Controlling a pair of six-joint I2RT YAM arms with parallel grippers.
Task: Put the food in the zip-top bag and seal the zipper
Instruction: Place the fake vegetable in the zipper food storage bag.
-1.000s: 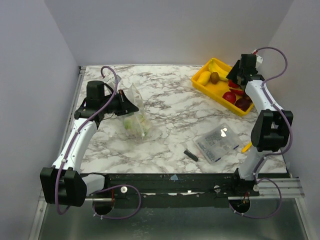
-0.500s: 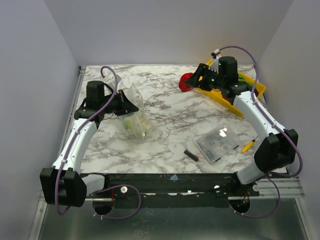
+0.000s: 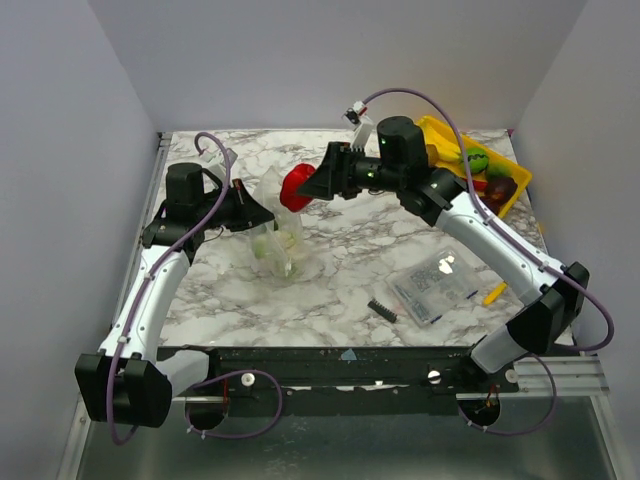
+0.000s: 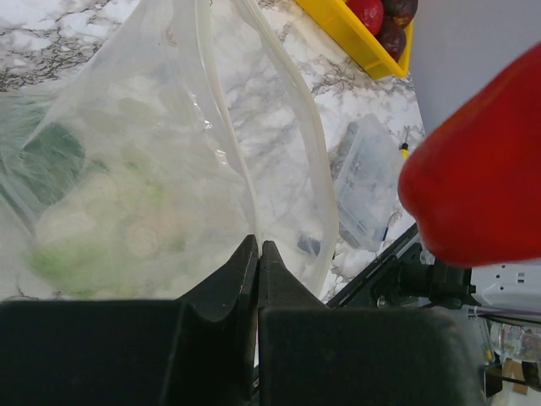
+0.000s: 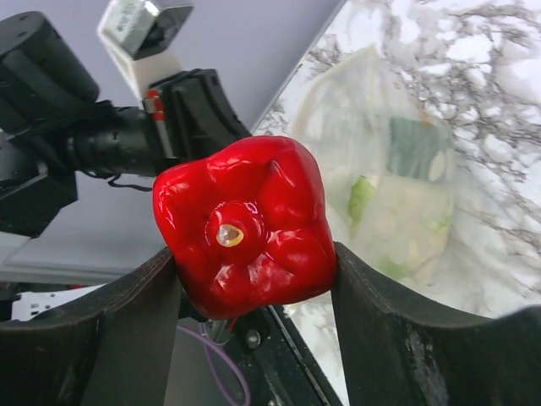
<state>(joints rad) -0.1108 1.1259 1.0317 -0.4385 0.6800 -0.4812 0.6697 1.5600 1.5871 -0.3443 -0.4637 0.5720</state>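
The clear zip-top bag stands on the marble table with green and pale food inside; it fills the left wrist view and shows in the right wrist view. My left gripper is shut on the bag's mouth edge, its jaws pressed together. The zipper strip curves along the open mouth. My right gripper is shut on a glossy red pepper, held in the air just right of the bag's mouth. The pepper fills the right wrist view and shows at the right of the left wrist view.
A yellow tray at the back right holds a green ball and dark red pieces. A flat clear packet of small dark parts lies front right, with a black ridged piece and a small yellow item nearby.
My right arm has swung left from the yellow tray to beside the bag's mouth, carrying the red pepper. My left gripper has kept its hold on the bag.
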